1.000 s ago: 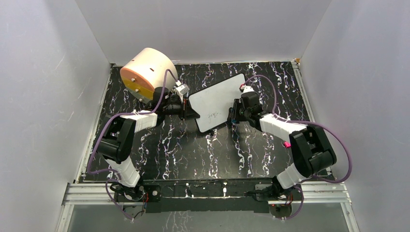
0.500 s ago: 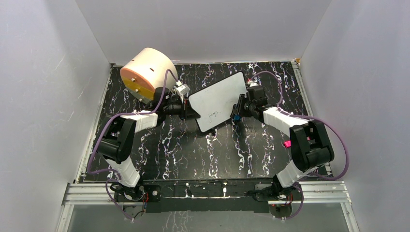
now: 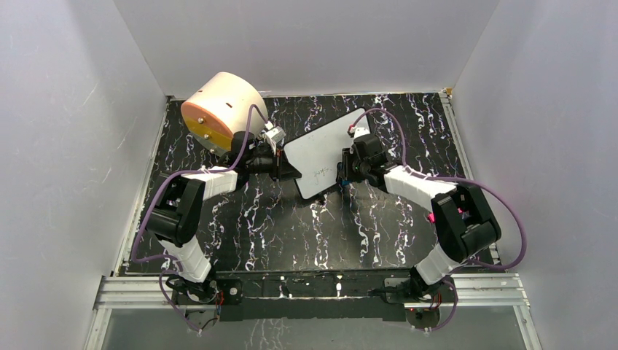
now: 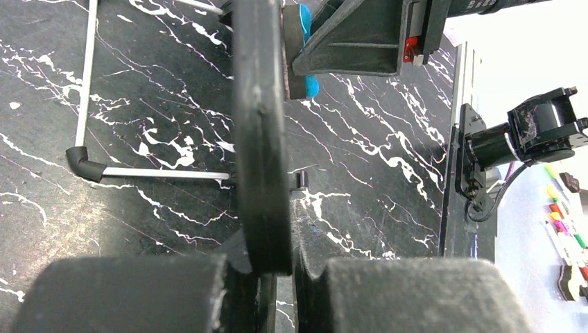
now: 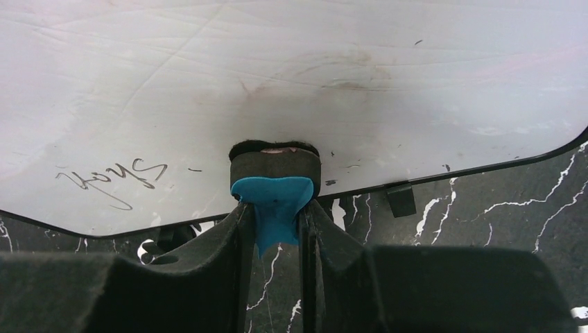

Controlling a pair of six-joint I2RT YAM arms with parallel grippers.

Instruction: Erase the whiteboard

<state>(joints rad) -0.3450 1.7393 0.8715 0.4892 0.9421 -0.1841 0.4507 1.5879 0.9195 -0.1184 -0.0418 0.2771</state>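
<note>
The whiteboard [image 3: 321,149] is held tilted over the middle of the black marbled table. Faint handwriting [image 5: 111,177] shows near its lower left in the right wrist view. My left gripper [image 3: 286,167] is shut on the board's left edge, which shows edge-on in the left wrist view [image 4: 260,139] between my fingers [image 4: 277,267]. My right gripper [image 3: 342,173] is shut on a blue eraser [image 5: 274,198]. The eraser's black felt pad is pressed on the board's face [image 5: 291,83] near its lower edge, to the right of the handwriting. The eraser also shows in the left wrist view [image 4: 307,41].
A large cream cylinder with an orange face [image 3: 218,109] lies at the table's back left, just behind my left arm. White walls close in three sides. A small black foot [image 5: 401,200] sticks out under the board's lower edge.
My right gripper with the eraser slid out toward the board's right edge, then back left across its lower part. The left gripper and the board have stayed put. The handwriting still shows.
</note>
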